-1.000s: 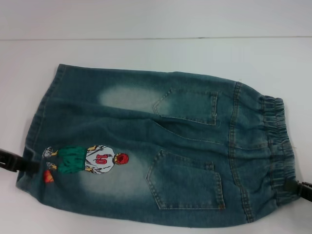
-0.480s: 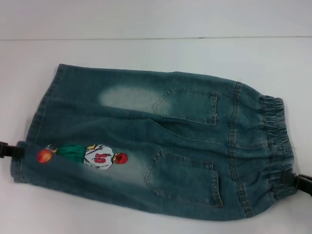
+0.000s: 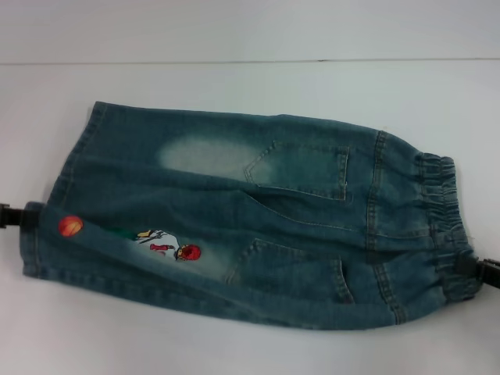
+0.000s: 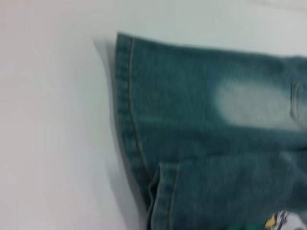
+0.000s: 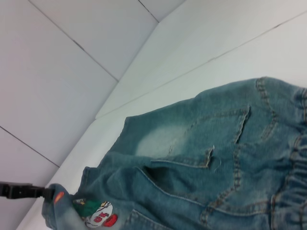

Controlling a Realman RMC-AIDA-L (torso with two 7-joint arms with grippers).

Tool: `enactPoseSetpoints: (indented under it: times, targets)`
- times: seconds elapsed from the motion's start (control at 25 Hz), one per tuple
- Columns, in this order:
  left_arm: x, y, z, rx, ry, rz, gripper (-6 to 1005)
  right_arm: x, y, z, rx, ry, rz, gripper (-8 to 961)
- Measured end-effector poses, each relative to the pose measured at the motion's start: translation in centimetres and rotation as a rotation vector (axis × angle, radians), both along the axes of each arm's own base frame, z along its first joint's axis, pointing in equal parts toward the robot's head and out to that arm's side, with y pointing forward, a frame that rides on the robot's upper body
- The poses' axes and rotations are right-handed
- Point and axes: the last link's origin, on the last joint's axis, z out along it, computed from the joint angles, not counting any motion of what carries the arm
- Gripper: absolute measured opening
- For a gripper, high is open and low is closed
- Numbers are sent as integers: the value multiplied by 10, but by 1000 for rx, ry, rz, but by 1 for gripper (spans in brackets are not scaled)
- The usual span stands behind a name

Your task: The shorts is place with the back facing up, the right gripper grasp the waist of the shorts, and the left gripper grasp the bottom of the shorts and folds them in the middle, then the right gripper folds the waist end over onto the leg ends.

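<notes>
Shorts (image 3: 250, 226) lie back-up across the white desk (image 3: 250, 94), waist to the robot's right, leg hems to its left, and the near long edge is lifted and rolling toward the far one. Left gripper (image 3: 9, 216) comes in at the desk's left edge, jaws clenched on the bottom of the shorts (image 3: 35, 223) just beside the orange basketball patch (image 3: 70, 226). Right gripper (image 3: 486, 273) is at the far right, jaws clamped on the ruffled elastic waist (image 3: 449, 226). Both near corners are held up, and the cartoon player (image 3: 168, 244) is half hidden in the roll. Denim like this looks soft yet weighty: it should sag between the two holds rather than keep a straight edge, though it is hardly slippery. Stitched hem and gathered waistband look the thickest, surest places to pinch. The lengthwise fold seems under way, with the far pocket (image 3: 301, 168) flat on the desk.
</notes>
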Motion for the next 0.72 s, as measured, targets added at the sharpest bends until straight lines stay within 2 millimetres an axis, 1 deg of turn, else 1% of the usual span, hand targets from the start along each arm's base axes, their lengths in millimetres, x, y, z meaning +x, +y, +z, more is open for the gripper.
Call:
enactPoseSetpoints:
  times: [0.32, 0.48, 0.72]
  targets:
    - [10, 13, 6, 79, -50, -21, 51, -6, 22, 19, 3, -23, 20, 47]
    - [11, 19, 4, 115, -54, -15, 51, -11, 38, 29, 8, -38, 33, 47]
    - [13, 28, 2, 172, -75, 5, 51, -21, 61, 39, -8, -72, 48, 48]
